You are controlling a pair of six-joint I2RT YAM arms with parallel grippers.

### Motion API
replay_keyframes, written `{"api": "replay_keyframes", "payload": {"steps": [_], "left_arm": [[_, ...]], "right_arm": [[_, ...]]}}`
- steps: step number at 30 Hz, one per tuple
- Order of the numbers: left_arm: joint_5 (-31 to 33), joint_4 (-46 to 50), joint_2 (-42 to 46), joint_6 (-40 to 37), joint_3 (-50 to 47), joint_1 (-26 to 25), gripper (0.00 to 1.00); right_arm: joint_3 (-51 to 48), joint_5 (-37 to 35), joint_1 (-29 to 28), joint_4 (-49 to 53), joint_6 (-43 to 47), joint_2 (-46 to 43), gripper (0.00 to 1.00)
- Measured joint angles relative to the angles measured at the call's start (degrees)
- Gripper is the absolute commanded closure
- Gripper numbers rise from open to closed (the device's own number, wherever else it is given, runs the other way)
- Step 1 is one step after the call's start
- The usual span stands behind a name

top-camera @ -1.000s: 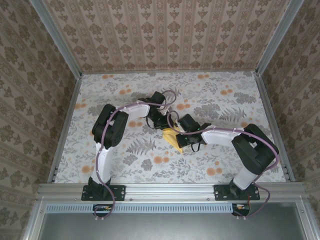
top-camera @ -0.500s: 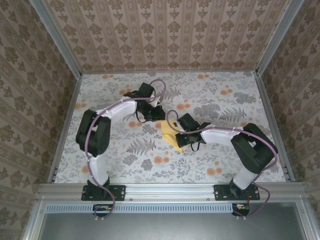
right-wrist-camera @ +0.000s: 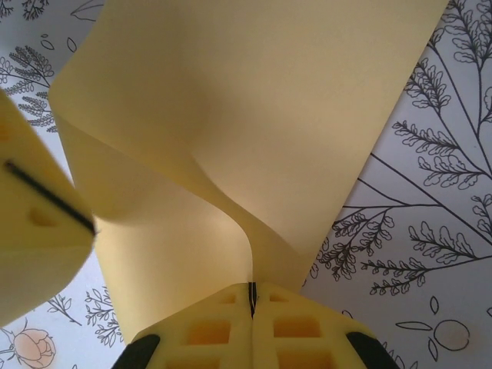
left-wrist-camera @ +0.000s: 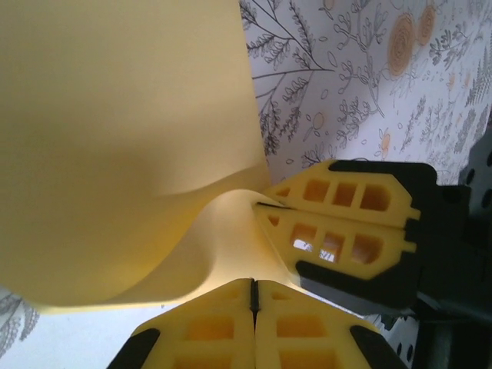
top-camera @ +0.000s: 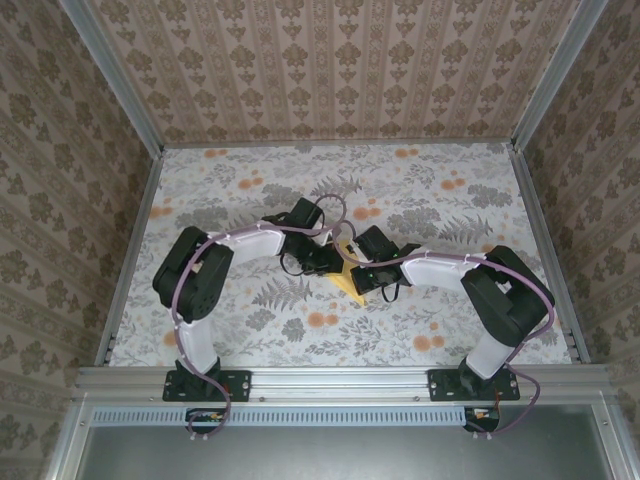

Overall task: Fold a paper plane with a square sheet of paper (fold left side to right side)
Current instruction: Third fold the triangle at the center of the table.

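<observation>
The yellow square sheet of paper [top-camera: 346, 282] lies mid-table between the two grippers, bent into a curl. My left gripper [top-camera: 322, 258] is at its left side. In the left wrist view that gripper [left-wrist-camera: 254, 286] is shut, with a pinched tongue of the sheet [left-wrist-camera: 123, 138] running into its tips. My right gripper [top-camera: 363, 272] is at the sheet's right side, shut on another edge [left-wrist-camera: 261, 204]. In the right wrist view the paper [right-wrist-camera: 254, 100] rises in a fold from my shut right gripper [right-wrist-camera: 251, 288], and a left fingertip [right-wrist-camera: 38, 223] presses in from the left.
A flower-and-fern printed cloth [top-camera: 440, 210] covers the table. Patterned walls with metal frame rails [top-camera: 128, 250] close it in on three sides. Both forearms meet over the middle of the cloth.
The left arm moved a short way to the left, then came back to the paper, and its jaws closed on the sheet. The right gripper kept its grip and stayed put.
</observation>
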State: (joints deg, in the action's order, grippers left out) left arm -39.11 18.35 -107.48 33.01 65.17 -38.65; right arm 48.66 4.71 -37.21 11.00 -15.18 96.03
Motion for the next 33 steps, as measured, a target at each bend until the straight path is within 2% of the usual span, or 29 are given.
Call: {"api": "replay_keyframes", "payload": {"steps": [26, 30, 33], "left_arm": [[2.95, -1.14, -2.73, 0.42, -2.71, 0.0, 0.97], [3.26, -0.98, -2.73, 0.42, -2.71, 0.0, 0.98], [3.34, -0.92, -2.73, 0.42, -2.71, 0.0, 0.98]], "right_arm": [[1.2, 0.2, 0.0, 1.46, 0.22, 0.72, 1.0], [1.53, 0.55, 0.2, 1.75, 0.13, 0.74, 0.86], [2.14, 1.36, 0.72, 2.58, -0.31, 0.79, 0.79]]}}
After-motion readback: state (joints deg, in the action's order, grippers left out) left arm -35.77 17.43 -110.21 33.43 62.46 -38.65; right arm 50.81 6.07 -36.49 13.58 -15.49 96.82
